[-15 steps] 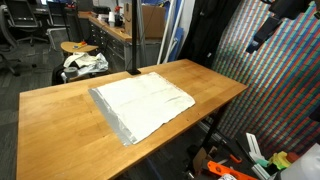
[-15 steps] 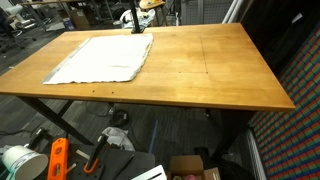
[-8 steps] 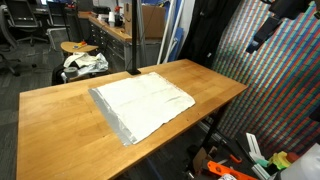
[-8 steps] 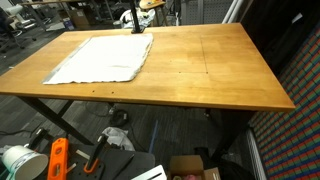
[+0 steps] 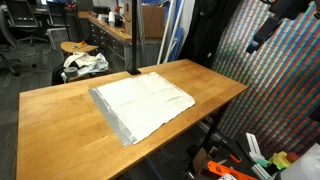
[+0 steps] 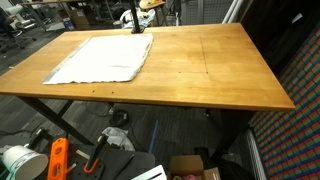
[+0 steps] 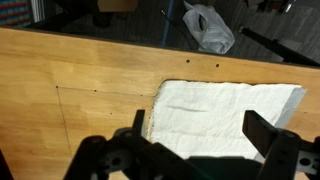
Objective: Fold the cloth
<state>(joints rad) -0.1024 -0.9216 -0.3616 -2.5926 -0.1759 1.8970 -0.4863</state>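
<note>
On the far-left part of the bench [image 6: 210, 70] in an exterior view, the cloth [image 6: 100, 60] lies flat and unfolded. We see nothing moved over the last second, so we judge folding hasn't started. The fabric is thin, off-white, soft, lightly wrinkled and rectangular, with a greyish strip along one edge. Right of it is bare, smooth wood. In the wrist view the jaws are spread wide and empty, above the cloth's left end.

Even, bright indoor light falls on the wooden table [image 5: 60, 120], with faint shadows. In my wrist view, my gripper [image 7: 197, 135] is dark and blurred.
</note>
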